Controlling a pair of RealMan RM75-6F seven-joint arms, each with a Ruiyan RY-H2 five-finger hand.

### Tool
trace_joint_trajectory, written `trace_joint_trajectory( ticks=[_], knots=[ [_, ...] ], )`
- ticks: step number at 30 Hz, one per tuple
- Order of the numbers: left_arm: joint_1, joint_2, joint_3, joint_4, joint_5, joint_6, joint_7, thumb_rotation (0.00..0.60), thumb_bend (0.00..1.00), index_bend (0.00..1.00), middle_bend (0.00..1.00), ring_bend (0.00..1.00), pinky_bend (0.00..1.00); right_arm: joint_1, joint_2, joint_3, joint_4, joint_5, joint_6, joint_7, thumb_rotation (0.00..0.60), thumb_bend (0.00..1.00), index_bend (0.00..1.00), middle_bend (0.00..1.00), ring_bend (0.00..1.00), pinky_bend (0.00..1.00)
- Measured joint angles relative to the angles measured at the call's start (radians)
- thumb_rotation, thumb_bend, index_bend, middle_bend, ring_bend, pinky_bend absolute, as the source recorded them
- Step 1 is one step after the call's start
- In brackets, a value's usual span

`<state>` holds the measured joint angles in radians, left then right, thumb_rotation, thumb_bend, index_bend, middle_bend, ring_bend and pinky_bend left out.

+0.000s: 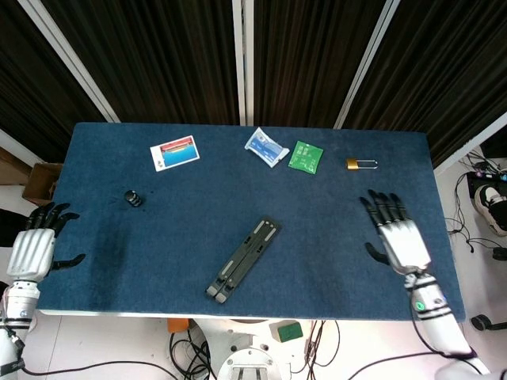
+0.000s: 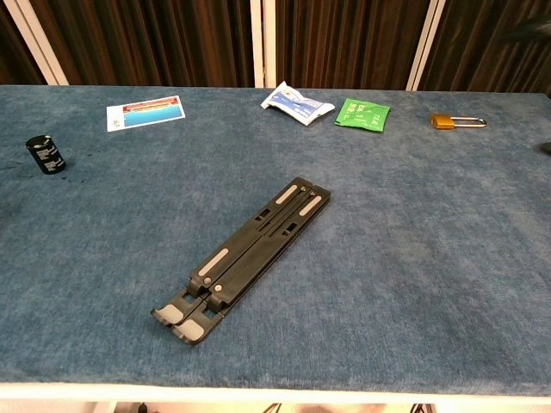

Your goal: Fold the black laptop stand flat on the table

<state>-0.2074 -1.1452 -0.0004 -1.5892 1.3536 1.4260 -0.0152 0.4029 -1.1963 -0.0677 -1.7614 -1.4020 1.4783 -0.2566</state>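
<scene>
A blue felt-covered bench (image 1: 341,214) seen from above and from the robot's chest, described from left to right. At the far left edge, just off the bench, the left hand (image 1: 33,247) hovers with its fingers spread apart and nothing in them. On the bench near that side stands a small black cylinder (image 2: 44,155), and further back lies a red, white and blue card (image 2: 145,112). In the middle of the bench, toward the front edge, lies the black laptop stand (image 2: 245,257): its two long arms are closed side by side and it rests low against the felt, running diagonally from front left to back right, with neither hand touching it. Behind it, along the back, are a white and blue packet (image 2: 295,102), a green packet (image 2: 362,114) and a brass padlock (image 2: 454,121). At the right, over the bench's front right corner and well apart from the stand, the right hand (image 1: 398,235) is held flat with fingers spread, holding nothing. Judging by how the stand lies collapsed and untouched with both hands clear, the folding looks complete and nothing appears left to do.
</scene>
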Motion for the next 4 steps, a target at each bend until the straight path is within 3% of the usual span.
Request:
trace_joint_trajectory(
  ticks=[4],
  knots=[
    [0.067, 0.018, 0.034, -0.037, 0.037, 0.073, 0.025, 0.6, 0.0, 0.25, 0.11, 0.04, 0.07, -0.149, 0.044, -0.045, 0.046, -0.06, 0.156, 0.146, 0.6, 0.22, 0.0, 0.02, 0.0, 0.0]
  ],
)
